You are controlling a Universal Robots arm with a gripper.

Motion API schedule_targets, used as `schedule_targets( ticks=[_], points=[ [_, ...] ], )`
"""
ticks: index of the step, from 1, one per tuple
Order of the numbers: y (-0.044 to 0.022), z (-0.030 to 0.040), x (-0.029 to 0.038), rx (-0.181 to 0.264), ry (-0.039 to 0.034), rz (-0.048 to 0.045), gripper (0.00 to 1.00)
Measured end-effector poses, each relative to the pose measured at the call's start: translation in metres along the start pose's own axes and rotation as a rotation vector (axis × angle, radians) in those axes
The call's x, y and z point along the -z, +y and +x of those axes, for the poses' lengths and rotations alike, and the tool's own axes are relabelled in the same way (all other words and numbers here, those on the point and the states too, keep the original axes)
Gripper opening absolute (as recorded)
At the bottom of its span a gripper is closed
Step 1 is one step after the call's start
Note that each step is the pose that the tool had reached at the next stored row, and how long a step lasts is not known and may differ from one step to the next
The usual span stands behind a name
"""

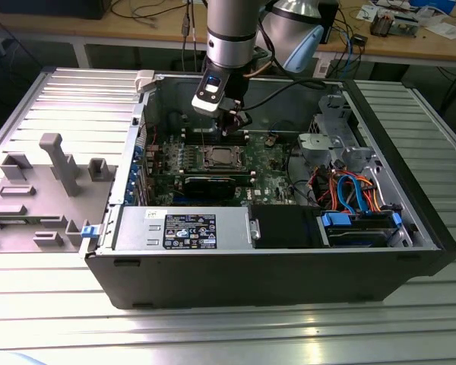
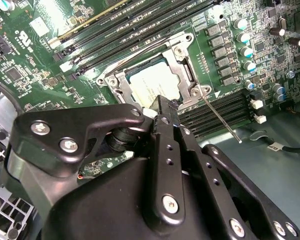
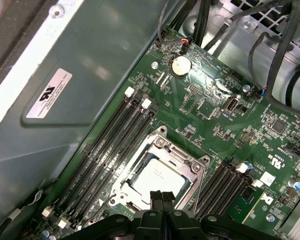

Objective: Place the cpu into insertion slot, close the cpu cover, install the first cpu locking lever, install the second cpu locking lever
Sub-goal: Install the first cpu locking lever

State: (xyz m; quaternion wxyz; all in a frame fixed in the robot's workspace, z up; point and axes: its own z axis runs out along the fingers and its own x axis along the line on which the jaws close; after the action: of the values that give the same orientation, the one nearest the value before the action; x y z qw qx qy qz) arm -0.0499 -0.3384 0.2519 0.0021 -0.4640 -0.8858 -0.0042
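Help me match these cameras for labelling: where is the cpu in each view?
Exterior view: the cpu lies mid-motherboard inside the open case, just under the gripper.
Second wrist view: the pale square just beyond the gripper's tips, between long black slots.
First wrist view: the same pale square, its near edge behind the gripper's tips.
Shared landmark: the cpu cover, the silvery frame around it.

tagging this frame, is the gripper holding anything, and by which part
Nothing is held. The gripper has its jaws shut together with nothing between them, tips at the edge of the cpu lying in the insertion slot.
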Motion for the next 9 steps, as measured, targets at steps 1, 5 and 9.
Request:
schedule_targets(
  ticks=[1,5,9],
  points=[
    [0.0,0.0,0.0,0.001,0.0,0.0,0.11],
    [0.0,0.0,0.0,0.018,0.0001,0.0002,0.11],
    [0.0,0.0,0.0,0.063,0.0003,0.0005,0.11]
  ],
)
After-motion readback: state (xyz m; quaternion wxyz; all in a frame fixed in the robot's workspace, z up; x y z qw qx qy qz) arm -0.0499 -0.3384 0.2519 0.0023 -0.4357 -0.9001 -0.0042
